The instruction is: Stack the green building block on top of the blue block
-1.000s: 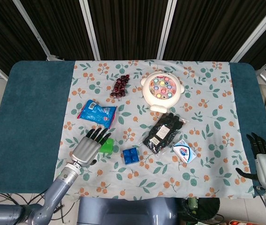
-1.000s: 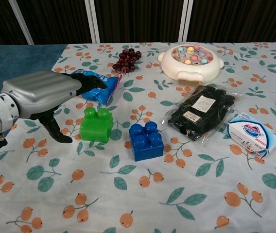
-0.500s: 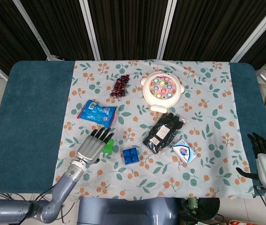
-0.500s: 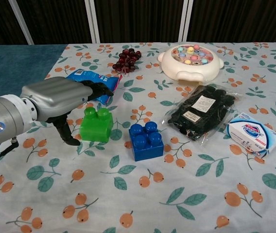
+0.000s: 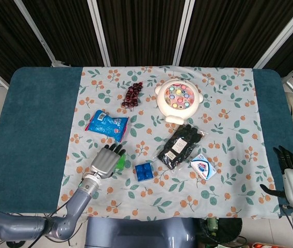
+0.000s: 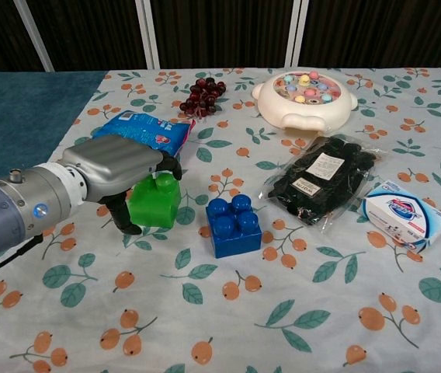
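Closing on the green block [image 6: 155,202], the left hand [image 6: 119,165] curls over it, grip unconfirmed; lifting and stacking onto the blue block [image 6: 233,225] remain.

Head view looks straight down; chest view low, closer, forward.

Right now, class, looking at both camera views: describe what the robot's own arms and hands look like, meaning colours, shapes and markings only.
The left hand has a ridged silver-grey metal back and black fingers. Its forearm is a smooth grey cylinder with a lighter wrist ring and a small blue round marking. The right hand, seen only in the head view, shows the same silver back and black fingers.
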Robot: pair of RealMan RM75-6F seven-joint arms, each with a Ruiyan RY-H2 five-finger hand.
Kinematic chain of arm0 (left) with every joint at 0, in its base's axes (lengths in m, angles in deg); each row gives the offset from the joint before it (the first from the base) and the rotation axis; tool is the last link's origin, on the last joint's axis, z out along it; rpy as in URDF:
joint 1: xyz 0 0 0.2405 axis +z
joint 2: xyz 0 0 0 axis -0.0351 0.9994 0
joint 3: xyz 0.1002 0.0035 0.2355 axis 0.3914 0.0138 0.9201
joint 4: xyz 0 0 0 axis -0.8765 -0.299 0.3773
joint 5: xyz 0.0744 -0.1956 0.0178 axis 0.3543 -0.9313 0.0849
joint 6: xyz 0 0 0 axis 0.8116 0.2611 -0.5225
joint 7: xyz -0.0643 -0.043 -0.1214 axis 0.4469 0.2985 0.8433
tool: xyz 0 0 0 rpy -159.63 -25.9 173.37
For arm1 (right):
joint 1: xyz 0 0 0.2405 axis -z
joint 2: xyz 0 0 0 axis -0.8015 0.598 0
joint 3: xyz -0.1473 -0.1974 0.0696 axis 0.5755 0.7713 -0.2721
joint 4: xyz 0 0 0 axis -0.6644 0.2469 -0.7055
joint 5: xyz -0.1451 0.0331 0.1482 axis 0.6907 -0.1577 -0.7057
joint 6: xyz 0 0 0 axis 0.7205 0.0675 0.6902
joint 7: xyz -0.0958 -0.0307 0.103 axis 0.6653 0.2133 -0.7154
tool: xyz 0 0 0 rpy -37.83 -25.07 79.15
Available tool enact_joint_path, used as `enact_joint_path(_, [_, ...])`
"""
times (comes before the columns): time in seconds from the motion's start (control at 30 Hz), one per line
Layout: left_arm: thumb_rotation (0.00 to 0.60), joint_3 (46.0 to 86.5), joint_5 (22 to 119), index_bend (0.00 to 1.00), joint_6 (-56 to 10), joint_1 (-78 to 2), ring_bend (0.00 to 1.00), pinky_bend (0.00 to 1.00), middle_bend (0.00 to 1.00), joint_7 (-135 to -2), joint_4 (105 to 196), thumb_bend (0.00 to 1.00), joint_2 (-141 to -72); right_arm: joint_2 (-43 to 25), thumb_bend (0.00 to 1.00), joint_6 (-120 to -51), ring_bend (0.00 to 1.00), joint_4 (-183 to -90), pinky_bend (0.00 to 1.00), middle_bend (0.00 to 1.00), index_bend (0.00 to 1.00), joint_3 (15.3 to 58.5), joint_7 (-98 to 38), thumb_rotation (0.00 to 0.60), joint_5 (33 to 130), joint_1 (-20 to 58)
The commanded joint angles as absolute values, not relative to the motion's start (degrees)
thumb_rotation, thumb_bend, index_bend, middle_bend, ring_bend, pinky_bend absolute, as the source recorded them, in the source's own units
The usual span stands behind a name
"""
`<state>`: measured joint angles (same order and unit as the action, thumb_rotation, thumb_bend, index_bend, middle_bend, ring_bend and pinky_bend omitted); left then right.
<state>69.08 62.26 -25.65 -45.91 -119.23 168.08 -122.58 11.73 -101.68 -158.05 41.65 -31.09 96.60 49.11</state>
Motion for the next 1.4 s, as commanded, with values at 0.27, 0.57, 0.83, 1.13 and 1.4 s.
enact_joint_path(0.27, [0.600, 69.4, 63.8, 0.41, -24.9, -45.9, 0.35, 0.46, 0.37, -117.1, 165.9, 0.32, -124.1, 11.7, 0.12, -101.7, 0.00, -158.1, 0.19, 0.00, 0.00, 41.7, -31.1, 0.600, 96.8, 49.1])
enact_joint_path(0.57, [0.600, 69.0, 65.6, 0.48, -24.0, -45.9, 0.41, 0.52, 0.45, -115.8, 168.5, 0.36, -122.2, 11.7, 0.12, -101.9, 0.00, -158.1, 0.19, 0.00, 0.00, 41.7, -31.0, 0.600, 96.9, 49.2])
enact_joint_path(0.83, [0.600, 65.8, 63.2, 0.48, -22.3, -47.3, 0.41, 0.52, 0.45, -118.4, 176.1, 0.36, -120.0, 11.7, 0.12, -101.9, 0.00, -158.1, 0.19, 0.00, 0.00, 41.7, -31.1, 0.600, 96.9, 49.2])
enact_joint_path(1.13, [0.600, 61.6, 56.8, 0.48, -16.9, -50.5, 0.42, 0.52, 0.46, -125.3, 181.6, 0.36, -123.2, 11.8, 0.12, -101.9, 0.00, -158.3, 0.19, 0.00, 0.00, 41.7, -31.3, 0.600, 96.8, 49.2])
enact_joint_path(1.4, [0.600, 58.4, 51.1, 0.48, -8.6, -53.6, 0.42, 0.52, 0.46, -132.1, 180.4, 0.36, -131.1, 11.9, 0.12, -101.7, 0.00, -158.4, 0.19, 0.00, 0.00, 41.6, -31.9, 0.600, 96.7, 49.2])
